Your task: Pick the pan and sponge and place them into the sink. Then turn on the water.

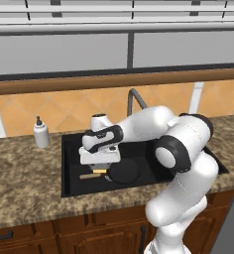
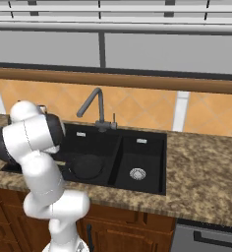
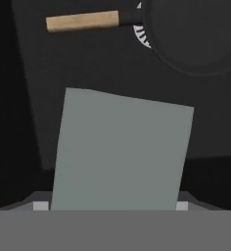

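Countertop (image 2: 206, 162): speckled brown granite, ran left to right along the near side. Base cabinets (image 1: 89, 233): dark reddish wood, below the counter, dark bar handles. Backsplash (image 2: 137, 110): orange diagonal tiles with white vertical strips. Ledge (image 1: 114, 82): brown wooden band above the tiles. Window (image 2: 162, 51): grey panes divided by a dark upright, far wall. Soap bottle (image 1: 40, 133): white, stood on the counter at far left. Appliance front (image 2: 206, 238): grey, low right.

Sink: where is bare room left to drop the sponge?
In the sink, the narrower basin is bare around its drain. The wide basin has bare room too: the pan covers only part of its floor, with the hand and sponge above its handle.
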You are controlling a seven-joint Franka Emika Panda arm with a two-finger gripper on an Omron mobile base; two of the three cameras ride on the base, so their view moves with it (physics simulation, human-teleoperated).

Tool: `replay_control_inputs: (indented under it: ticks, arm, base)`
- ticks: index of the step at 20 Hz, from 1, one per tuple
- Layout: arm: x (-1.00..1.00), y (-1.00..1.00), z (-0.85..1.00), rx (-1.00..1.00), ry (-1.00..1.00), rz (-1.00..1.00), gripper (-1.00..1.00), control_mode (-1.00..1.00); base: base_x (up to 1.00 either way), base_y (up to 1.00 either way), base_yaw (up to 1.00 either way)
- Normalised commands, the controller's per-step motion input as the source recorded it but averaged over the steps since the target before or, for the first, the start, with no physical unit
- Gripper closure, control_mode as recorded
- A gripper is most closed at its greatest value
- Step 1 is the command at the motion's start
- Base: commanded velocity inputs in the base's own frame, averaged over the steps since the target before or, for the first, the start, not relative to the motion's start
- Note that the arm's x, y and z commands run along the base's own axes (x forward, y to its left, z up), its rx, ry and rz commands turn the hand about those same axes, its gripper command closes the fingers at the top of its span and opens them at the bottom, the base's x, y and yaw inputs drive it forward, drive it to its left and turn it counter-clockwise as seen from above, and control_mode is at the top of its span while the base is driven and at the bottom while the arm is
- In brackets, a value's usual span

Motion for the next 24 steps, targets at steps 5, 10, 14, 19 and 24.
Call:
replay_control_inputs:
  ticks: [5,10,14,19,24]
  arm:
    - [0.11,-0.09,-0.68,-0.06,0.03,0.0,1.0,-1.0]
    - [0.11,0.11,-0.31,0.0,0.0,0.0,1.0,-1.0]
    - [0.41,0.0,-0.13,0.0,0.03,0.0,1.0,-1.0]
    - [0.39,0.01,-0.23,0.0,0.02,0.0,1.0,-1.0]
    - [0.2,0.12,-0.09,0.0,0.0,0.01,-1.0,-1.0]
  base:
    - [0.0,0.0,0.0]
    - [0.0,0.0,0.0]
    - [0.0,0.0,0.0]
    - [0.0,0.0,0.0]
    - [0.0,0.0,0.0]
